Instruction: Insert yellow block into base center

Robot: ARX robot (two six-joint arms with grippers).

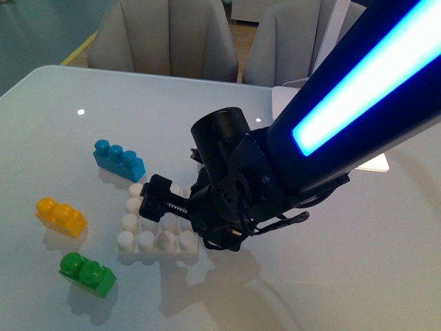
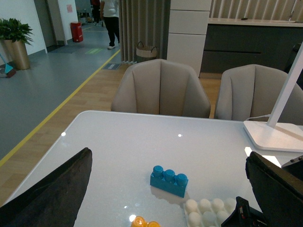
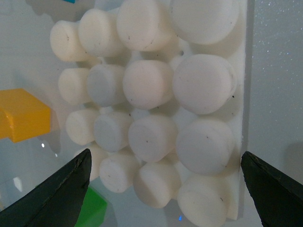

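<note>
The yellow block (image 1: pixel 60 216) lies on the white table, left of the base (image 1: pixel 148 243) and apart from it. The base is a white square plate of round studs with nothing on it. My right gripper (image 1: pixel 167 210) hangs open just above the base, partly hiding it. In the right wrist view the base (image 3: pixel 156 109) fills the frame between the open fingers (image 3: pixel 61 198), with the yellow block (image 3: pixel 23 113) off to one side. My left gripper (image 2: pixel 165 201) is open and empty, held above the table, looking over the yellow block (image 2: pixel 144 222) and the base (image 2: pixel 206 208).
A blue three-stud brick (image 1: pixel 119 159) lies behind the base and a green brick (image 1: pixel 87 274) in front of the yellow block. A white lamp foot (image 2: pixel 272 135) stands at the back right. Two grey chairs (image 2: pixel 161 90) line the far table edge.
</note>
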